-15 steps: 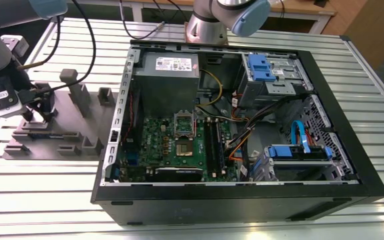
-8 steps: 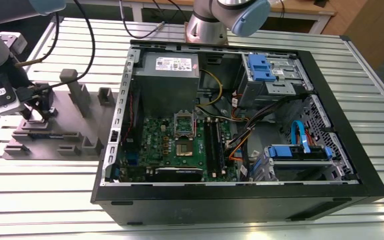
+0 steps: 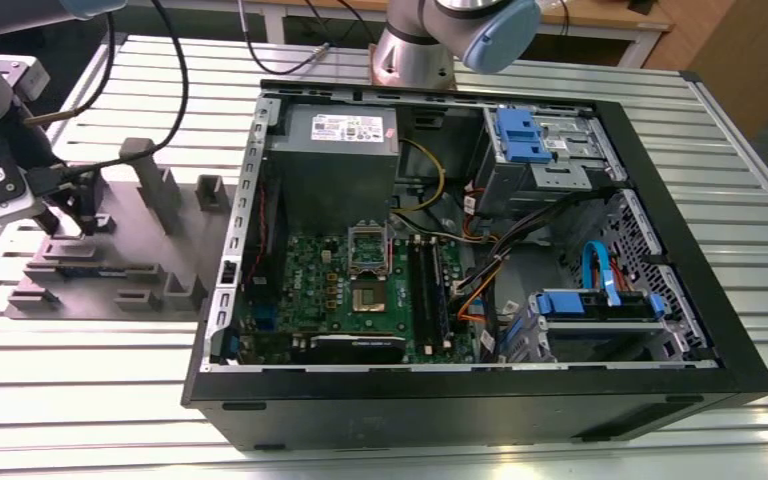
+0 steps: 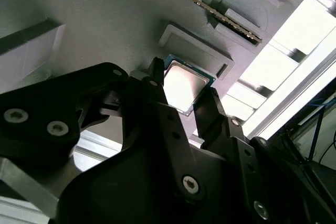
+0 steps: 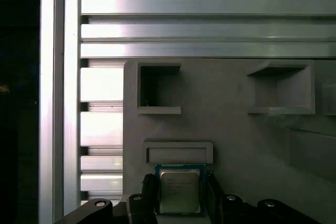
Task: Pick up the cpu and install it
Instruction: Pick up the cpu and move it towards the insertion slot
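Observation:
The cpu [image 5: 180,191], a small square chip with a silver top and a thin green rim, lies just above the grey parts holder [image 5: 236,129] beside a shallow rectangular pocket [image 5: 178,152]. My gripper [image 5: 180,182] has a black finger pressed against each side of the chip. In the second wrist view the cpu [image 4: 184,85] shows bright between the same fingers [image 4: 157,85] of the gripper [image 4: 184,90]. In the exterior view the gripper [image 3: 71,222] is low over the parts holder [image 3: 104,260], on that view's left, well away from the motherboard [image 3: 357,295] and its socket [image 3: 371,290].
The open computer case [image 3: 491,380] lies on the slatted metal table [image 3: 91,400], with a grey power-supply box [image 3: 337,140], blue drive brackets [image 3: 531,135] and loose cables [image 3: 518,250] inside. Upright posts [image 3: 157,185] rise from the holder near the gripper. A second arm's base [image 3: 424,50] stands behind the case.

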Tool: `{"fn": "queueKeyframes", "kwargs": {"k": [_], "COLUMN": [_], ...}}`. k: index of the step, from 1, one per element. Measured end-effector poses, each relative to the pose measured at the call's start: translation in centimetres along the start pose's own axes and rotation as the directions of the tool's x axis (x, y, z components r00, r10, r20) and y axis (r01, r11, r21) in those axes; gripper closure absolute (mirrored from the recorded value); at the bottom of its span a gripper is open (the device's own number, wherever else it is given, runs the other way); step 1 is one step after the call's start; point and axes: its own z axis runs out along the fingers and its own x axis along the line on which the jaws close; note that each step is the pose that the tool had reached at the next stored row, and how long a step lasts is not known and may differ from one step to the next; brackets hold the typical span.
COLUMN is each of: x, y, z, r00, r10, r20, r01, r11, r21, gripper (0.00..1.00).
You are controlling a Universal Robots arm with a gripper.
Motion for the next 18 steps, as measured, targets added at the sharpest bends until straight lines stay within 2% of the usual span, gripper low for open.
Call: {"fn": "queueKeyframes", "kwargs": {"k": [8, 18], "x": [-0.01, -0.01], "y": [0.03, 0.04], "z": [-0.8, -1.02], "r00": [1.0, 1.0], "r10": [0.0, 0.0], "r20": [0.0001, 0.0], "r01": [0.0, 0.0], "r11": [1.0, 1.0], "r21": [0.0, 0.0], "gripper": [0.53, 0.53]}}
